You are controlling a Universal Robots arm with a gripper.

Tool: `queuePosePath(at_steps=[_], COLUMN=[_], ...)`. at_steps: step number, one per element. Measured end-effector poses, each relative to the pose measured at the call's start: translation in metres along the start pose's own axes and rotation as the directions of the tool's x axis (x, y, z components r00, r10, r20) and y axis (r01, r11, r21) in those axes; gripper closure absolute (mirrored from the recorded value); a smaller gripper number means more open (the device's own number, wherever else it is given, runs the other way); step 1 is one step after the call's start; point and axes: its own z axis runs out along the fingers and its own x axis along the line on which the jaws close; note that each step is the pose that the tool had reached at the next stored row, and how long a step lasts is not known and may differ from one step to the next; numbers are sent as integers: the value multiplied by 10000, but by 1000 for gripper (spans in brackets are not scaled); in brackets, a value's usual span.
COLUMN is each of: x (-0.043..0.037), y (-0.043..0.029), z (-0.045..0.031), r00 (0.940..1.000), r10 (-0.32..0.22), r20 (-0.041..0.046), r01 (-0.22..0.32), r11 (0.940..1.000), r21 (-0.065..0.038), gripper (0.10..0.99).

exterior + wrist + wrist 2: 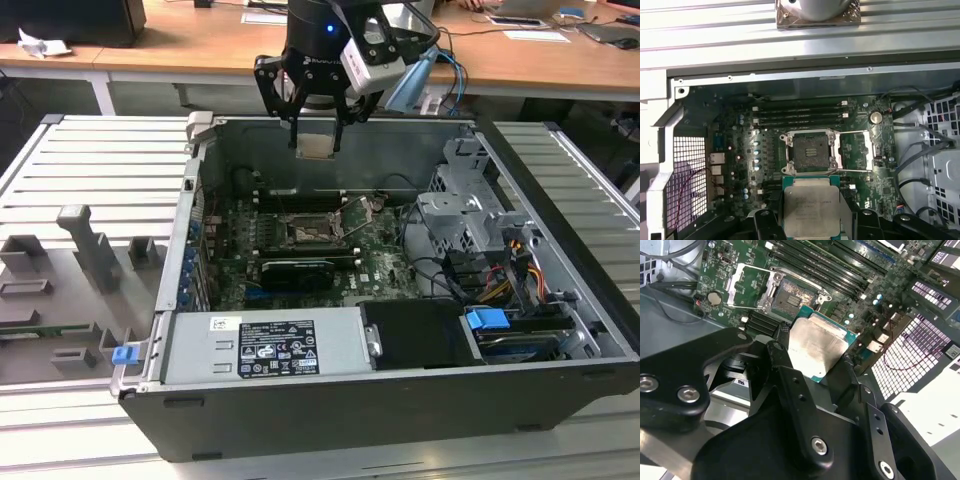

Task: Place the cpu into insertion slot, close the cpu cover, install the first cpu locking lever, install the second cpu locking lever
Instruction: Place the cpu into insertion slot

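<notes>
Above the case (330, 425) we've got the cpu (316, 145) pinched in the gripper (317, 149), well apart from the bare insertion slot (806, 151) (cpu cover (870, 151) swung open); all 4 steps left, imo.

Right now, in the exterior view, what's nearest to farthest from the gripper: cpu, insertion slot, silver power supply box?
1. cpu, held in the gripper.
2. insertion slot, below on the board.
3. silver power supply box, along the case wall's camera side.

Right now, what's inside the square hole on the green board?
Nothing: the insertion slot shows only its dark floor. The cpu is gripped in the claw, and the cpu cover lies flipped open beside the slot. Nothing hides it.
</notes>
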Motion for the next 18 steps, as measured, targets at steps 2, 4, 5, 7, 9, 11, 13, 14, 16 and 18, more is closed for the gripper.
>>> queuePosePath(at_steps=[2,4,5,7,9,11,13,14,16,18], x=[0,0,0,0,0,0,0,0,0,0], y=[0,0,0,0,0,0,0,0,0,0], z=[0,0,0,0,0,0,0,0,0,0], r00=[10000,9999,9999,9997,9995,9992,9989,9988,9985,9982], r10=[65,134,162,239,316,403,461,487,548,595], r20=[6,12,15,22,29,36,41,44,49,53], r01=[-65,-134,-162,-239,-316,-403,-461,-487,-547,-595], r11=[10000,9999,9999,9997,9995,9992,9989,9988,9985,9982], r21=[-2,-3,-4,-5,-7,-9,-10,-10,-12,-13], gripper=[545,545,545,545,545,545,545,545,545,545])
